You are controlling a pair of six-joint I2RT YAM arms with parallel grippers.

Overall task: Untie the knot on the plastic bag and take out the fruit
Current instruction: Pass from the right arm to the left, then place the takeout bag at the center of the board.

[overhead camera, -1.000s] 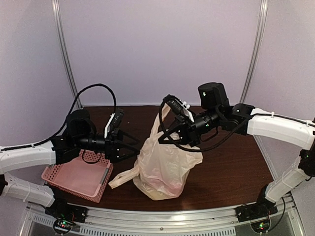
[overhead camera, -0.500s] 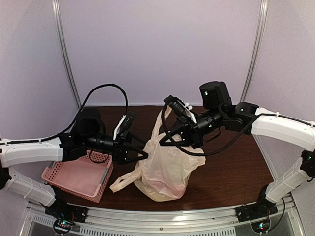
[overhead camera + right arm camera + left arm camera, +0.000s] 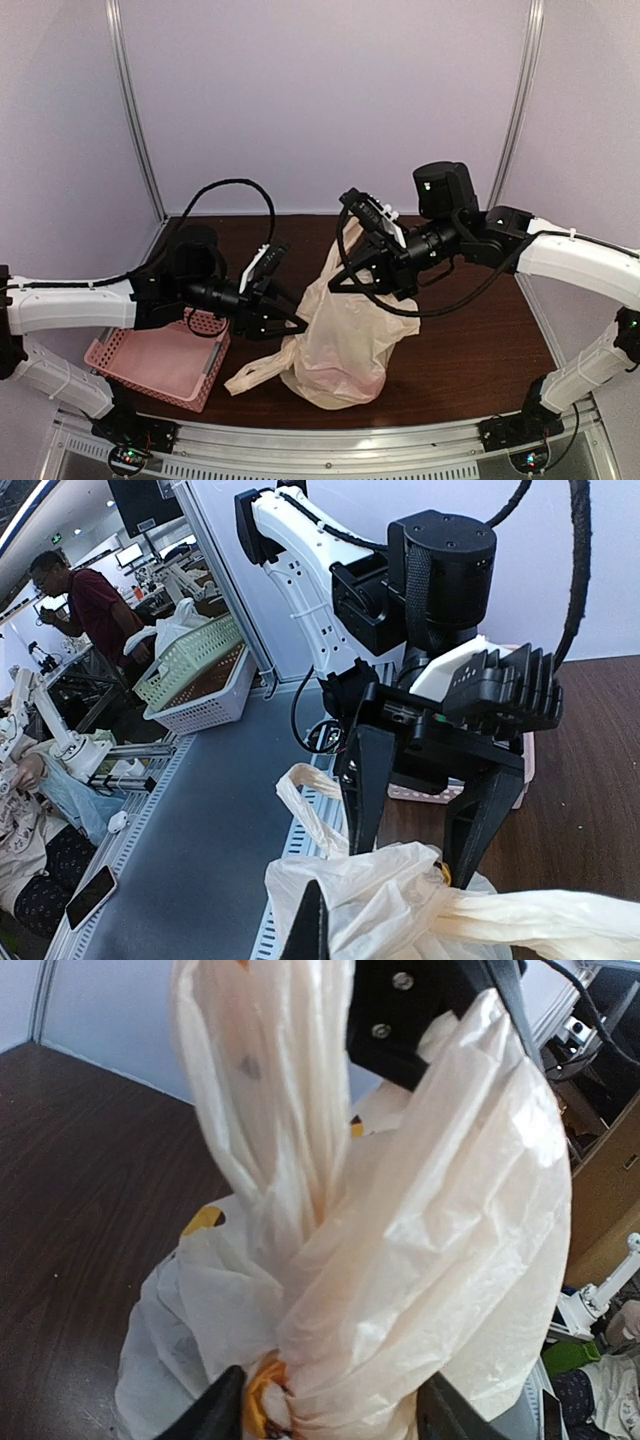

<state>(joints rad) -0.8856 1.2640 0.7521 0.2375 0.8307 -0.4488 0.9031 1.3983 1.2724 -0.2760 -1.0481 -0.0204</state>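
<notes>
Left end effector (image 3: 296,322) has just slid in, half-open jaws narrowing around the knot (image 3: 292,1210) while the right end effector (image 3: 345,278) pinches the bag (image 3: 345,345) upright on the surface (image 3: 470,340), so untying's about to start.

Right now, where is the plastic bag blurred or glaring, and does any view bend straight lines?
Left wrist: the plastic bag is very close, its upper twisted part soft, its right side washed bright. Right wrist: the bag glares pale at the bottom edge; the rest is sharp. Top external: even light, but the wall poles curve.
</notes>
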